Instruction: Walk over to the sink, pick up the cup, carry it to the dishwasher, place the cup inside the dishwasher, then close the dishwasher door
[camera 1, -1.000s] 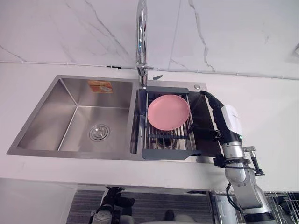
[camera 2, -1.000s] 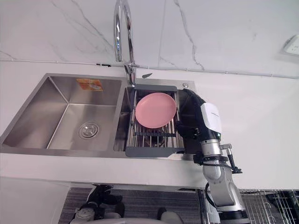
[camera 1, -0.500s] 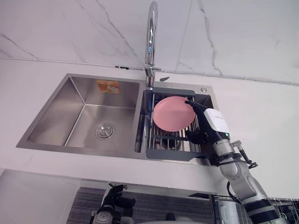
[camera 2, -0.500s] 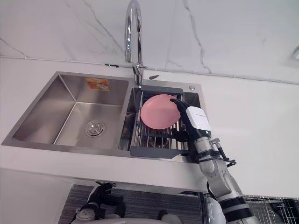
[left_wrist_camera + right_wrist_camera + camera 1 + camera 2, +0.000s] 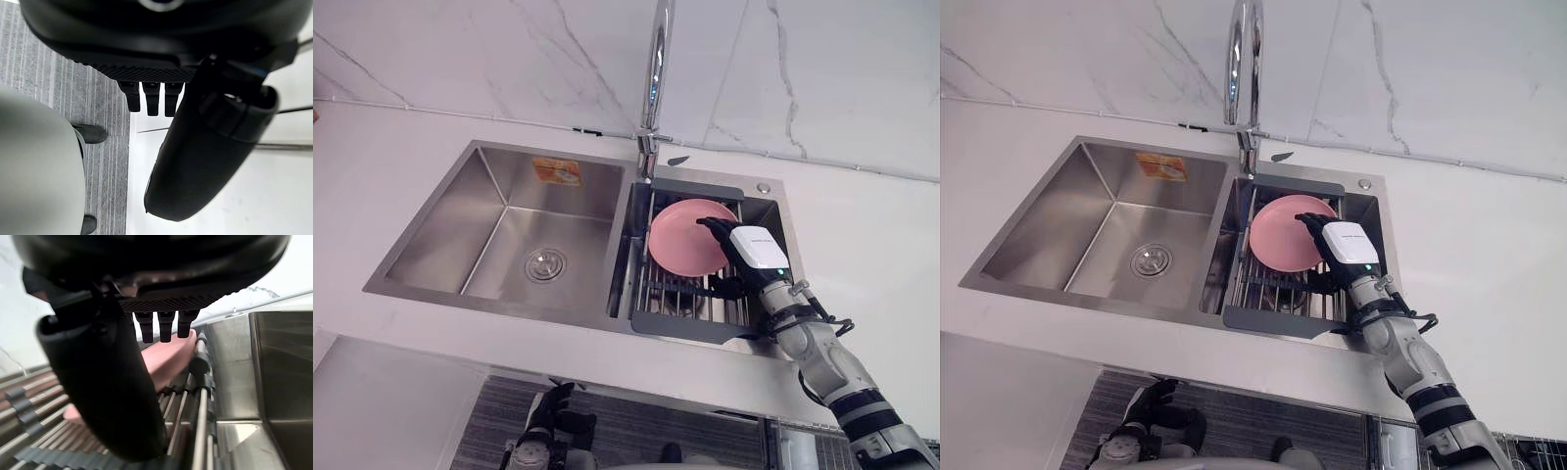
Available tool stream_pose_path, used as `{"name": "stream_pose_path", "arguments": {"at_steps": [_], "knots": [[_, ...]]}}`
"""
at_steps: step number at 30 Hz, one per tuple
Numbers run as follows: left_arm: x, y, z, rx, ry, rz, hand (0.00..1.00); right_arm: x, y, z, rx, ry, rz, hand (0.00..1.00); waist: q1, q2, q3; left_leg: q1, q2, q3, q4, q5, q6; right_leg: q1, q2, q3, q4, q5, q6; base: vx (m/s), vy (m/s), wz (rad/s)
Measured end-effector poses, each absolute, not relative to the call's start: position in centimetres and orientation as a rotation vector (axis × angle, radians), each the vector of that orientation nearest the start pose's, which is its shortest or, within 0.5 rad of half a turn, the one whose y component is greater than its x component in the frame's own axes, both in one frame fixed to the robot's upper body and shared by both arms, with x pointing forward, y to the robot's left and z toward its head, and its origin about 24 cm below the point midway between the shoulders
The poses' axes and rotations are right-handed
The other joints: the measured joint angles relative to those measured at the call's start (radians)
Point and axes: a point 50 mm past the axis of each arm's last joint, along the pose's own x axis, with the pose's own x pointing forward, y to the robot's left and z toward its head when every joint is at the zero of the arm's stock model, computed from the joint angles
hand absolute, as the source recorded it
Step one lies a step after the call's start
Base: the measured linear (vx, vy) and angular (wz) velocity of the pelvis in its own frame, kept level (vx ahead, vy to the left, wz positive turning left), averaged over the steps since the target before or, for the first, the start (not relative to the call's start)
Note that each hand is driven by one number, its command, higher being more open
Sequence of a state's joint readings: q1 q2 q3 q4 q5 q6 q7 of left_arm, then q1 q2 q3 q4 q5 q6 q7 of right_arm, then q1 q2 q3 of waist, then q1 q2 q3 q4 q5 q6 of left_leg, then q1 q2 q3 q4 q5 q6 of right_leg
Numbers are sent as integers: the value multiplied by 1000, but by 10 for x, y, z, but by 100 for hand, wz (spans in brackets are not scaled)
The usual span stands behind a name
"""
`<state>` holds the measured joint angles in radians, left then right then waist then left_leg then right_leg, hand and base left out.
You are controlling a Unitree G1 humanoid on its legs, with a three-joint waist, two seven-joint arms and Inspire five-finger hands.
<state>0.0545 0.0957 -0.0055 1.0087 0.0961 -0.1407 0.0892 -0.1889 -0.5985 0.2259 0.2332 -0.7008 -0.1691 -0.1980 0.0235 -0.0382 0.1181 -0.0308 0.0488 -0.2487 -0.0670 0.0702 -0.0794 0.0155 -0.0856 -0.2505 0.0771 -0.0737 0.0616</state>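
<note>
Fingers of your right hand (image 5: 754,253) are pointing out straight and standing wide of the thumb, gripping nothing, while the silver-grey arm is slanting in from the near right over the sink (image 5: 499,225). The fingertips are lying over the right rim of a pink plate (image 5: 683,238); you cannot tell whether they are touching it. The thumb is hanging nearer, above the rack (image 5: 685,321). Your left hand (image 5: 205,147) is hanging low over the striped grey floor (image 5: 98,122), fingers relaxed and holding nothing.

You are looking at one plate, one rack, one tap (image 5: 656,69), one drain strainer (image 5: 545,264) and two sink bowls. You can see no cup.

The sink is showing brushed steel and square corners, the wider left bowl carrying an orange sticker (image 5: 556,170) on its far wall. The rack, a dark grey frame with parallel metal rods, is sitting in the right bowl, the round, smooth plate resting on it. The tall chrome tap is arching up from the far rim. The white worktop (image 5: 862,235) is meeting a pale, grey-veined marble wall (image 5: 460,49).
</note>
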Motion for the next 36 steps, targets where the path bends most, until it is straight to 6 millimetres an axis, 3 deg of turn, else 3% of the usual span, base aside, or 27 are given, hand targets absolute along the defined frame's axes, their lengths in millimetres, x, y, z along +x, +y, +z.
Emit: {"name": "stream_pose_path", "arguments": {"at_steps": [11,12,19,25,36], "knots": [[129,188,-146,210,895,72,90,298,-215,71,-1353,-236,105,90,13,-3,5,-6,-1,-2,0,2,0,-5,-1,-2,0,0,0,-1,0,0],[130,188,-145,209,892,72,90,298,-215,71,-1352,-234,95,30,16,-3,5,-9,-1,-4,0,3,0,-7,-1,-4,0,0,0,-12,0,4],[130,190,-145,216,886,91,90,303,-211,66,-1334,-223,81,30,15,-7,15,-21,-1,-6,-1,7,-1,-18,0,-4,4,0,0,-10,0,0],[132,192,-143,203,871,109,90,314,-206,86,-1308,-310,11,30,13,-12,35,-31,1,-10,-3,16,-3,-32,2,-5,9,1,-1,-28,-3,1],[135,195,-141,198,854,120,90,315,-205,93,-1248,-331,-19,30,14,-31,52,-28,3,-13,-14,21,-4,-33,3,-7,9,1,-1,-1,-1,1]]}}
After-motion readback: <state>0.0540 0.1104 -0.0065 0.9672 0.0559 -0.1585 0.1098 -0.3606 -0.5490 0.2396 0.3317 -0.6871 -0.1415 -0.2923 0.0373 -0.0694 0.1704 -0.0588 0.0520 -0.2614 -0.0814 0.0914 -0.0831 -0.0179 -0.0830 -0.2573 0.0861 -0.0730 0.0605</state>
